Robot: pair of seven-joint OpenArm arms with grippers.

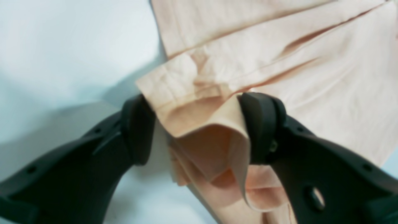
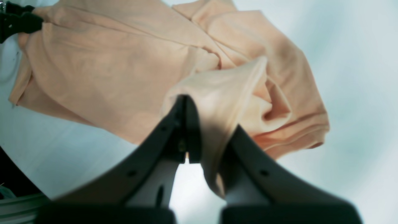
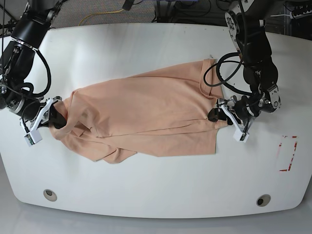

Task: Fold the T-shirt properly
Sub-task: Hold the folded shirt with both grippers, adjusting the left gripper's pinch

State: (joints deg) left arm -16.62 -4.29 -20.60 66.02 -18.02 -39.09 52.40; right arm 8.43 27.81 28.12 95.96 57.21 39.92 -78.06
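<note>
The T-shirt (image 3: 146,114) lies spread lengthwise across the middle of the white table (image 3: 146,44), soft peach cotton with long shallow creases, its near edge folded over in layers and bunched at the left end. The left gripper (image 1: 196,127) is at the shirt's right edge; its dark jaws stand wide apart with a folded, hemmed corner of cloth lying between them, the cloth touching both pads. The right gripper (image 2: 205,137) is at the shirt's left end, its jaws pressed together on a raised fold of fabric that drapes over one finger. Black cables (image 3: 219,73) loop from the arm on the right, passing over the shirt's far right corner.
</note>
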